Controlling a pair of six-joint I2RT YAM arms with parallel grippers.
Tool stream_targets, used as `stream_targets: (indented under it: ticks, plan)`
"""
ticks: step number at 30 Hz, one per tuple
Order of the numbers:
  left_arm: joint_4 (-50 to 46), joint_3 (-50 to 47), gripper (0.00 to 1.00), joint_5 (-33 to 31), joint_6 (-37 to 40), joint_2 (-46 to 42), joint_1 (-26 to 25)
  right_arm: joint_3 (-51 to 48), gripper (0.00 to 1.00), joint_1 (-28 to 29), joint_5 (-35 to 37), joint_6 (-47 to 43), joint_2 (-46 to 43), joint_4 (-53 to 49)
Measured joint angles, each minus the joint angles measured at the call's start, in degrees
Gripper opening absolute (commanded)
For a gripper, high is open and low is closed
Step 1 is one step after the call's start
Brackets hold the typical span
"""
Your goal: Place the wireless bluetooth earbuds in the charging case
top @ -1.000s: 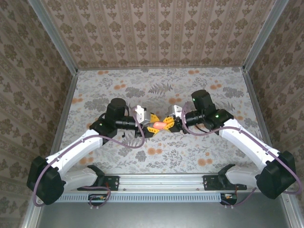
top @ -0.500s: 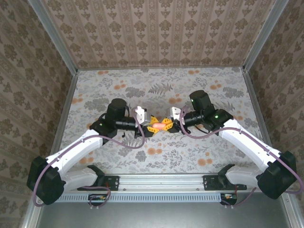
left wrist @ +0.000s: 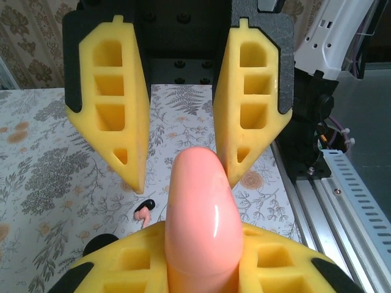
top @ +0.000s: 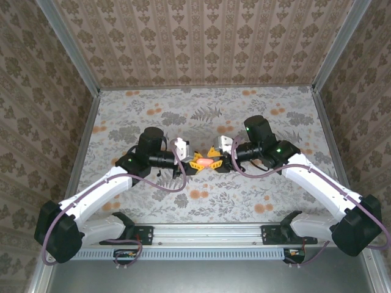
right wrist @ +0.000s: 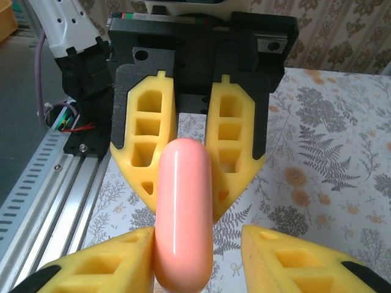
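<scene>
The salmon-pink charging case (top: 206, 162) hangs above the table's middle, between the two arms. My left gripper (top: 197, 162) is shut on it; in the left wrist view the case (left wrist: 201, 213) sticks out from between that gripper's yellow fingers (left wrist: 122, 268). My right gripper (top: 215, 159) faces it and stands open. In the right wrist view the case (right wrist: 183, 207) touches the right gripper's left finger (right wrist: 104, 268), while the other finger (right wrist: 305, 262) stands clear of it. One small black earbud (left wrist: 145, 209) lies on the table below. The case's lid looks closed.
A dark round thing (left wrist: 98, 245) peeks out at the edge of my left finger. The aluminium rail (left wrist: 333, 189) runs along the table's near edge. Patterned walls (top: 201, 43) enclose the flowered table (top: 263, 116) on three sides.
My left gripper has closed on the case. My right gripper, which was shut on it, has opened its jaws. The case has stayed at about the same spot.
</scene>
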Motion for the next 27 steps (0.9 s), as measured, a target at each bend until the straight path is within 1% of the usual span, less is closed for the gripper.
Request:
stream_targets:
  ticks: [10,15,23,27]
  plan:
    - [0.0,0.0,0.17,-2.8,0.0,0.0,0.1,0.5,0.41,-3.5,-1.2,2.7,-0.1,0.6]
    - [-0.2,0.0,0.16,-1.7,-0.2,-0.2,-0.3,1.6,0.41,-5.5,-0.7,3.6,-0.2,3.1]
    - [1.3,-0.2,0.16,-1.7,-2.0,-0.2,-0.3,1.6,0.42,-5.7,-0.2,5.4,-0.3,4.0]
    - [4.1,-1.3,0.17,-4.8,-5.0,-0.2,-0.3,1.6,0.44,-5.7,2.2,9.2,-1.5,4.5]
